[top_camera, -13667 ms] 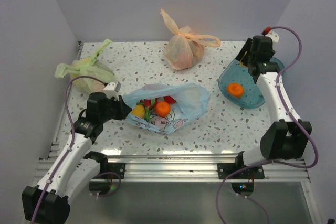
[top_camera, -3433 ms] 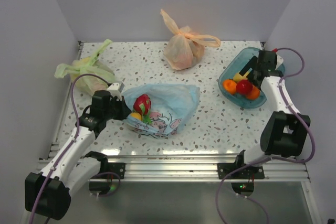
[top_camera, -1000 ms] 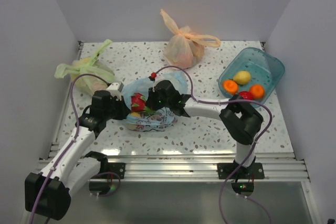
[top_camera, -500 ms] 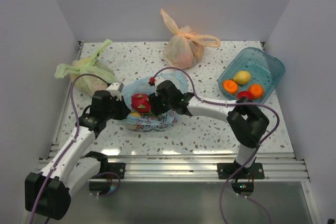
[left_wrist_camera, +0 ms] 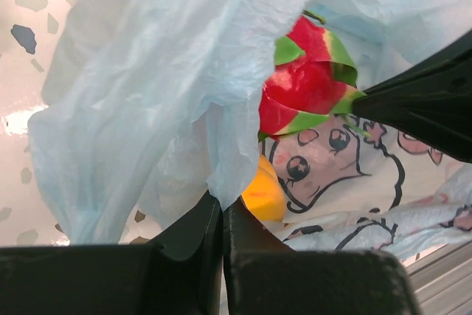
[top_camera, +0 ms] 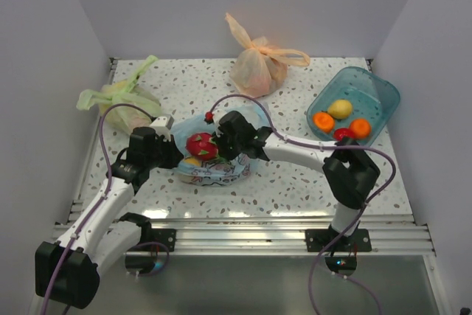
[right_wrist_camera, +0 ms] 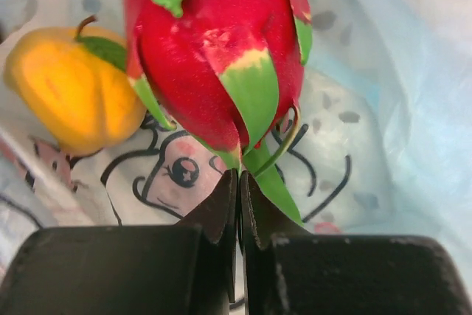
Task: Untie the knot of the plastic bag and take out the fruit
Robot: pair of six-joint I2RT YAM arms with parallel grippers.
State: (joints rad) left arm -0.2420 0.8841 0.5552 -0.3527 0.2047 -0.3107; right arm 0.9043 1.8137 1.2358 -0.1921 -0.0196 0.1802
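The light blue plastic bag (top_camera: pixel 234 170) with its cartoon print lies open at the table's middle left. My left gripper (top_camera: pixel 169 154) is shut on the bag's thin left edge (left_wrist_camera: pixel 221 160), holding it up. My right gripper (top_camera: pixel 223 145) reaches into the bag from the right. It is shut on a green leaf (right_wrist_camera: pixel 276 182) at the base of a red fruit (right_wrist_camera: pixel 214 57), which sits just above the bag's printed floor (top_camera: pixel 200 145). A yellow fruit (right_wrist_camera: pixel 70 90) lies beside it inside the bag (left_wrist_camera: pixel 262 191). The knot is out of view.
A teal tray (top_camera: pixel 377 92) at the right holds orange, yellow and red fruit. A knotted orange bag (top_camera: pixel 258 68) stands at the back centre, a knotted green bag (top_camera: pixel 122 101) at the back left. Walls close in on three sides.
My right gripper has shut on the red fruit's leaf, and the fruit sits about where it was. The left arm has kept its hold and not moved.
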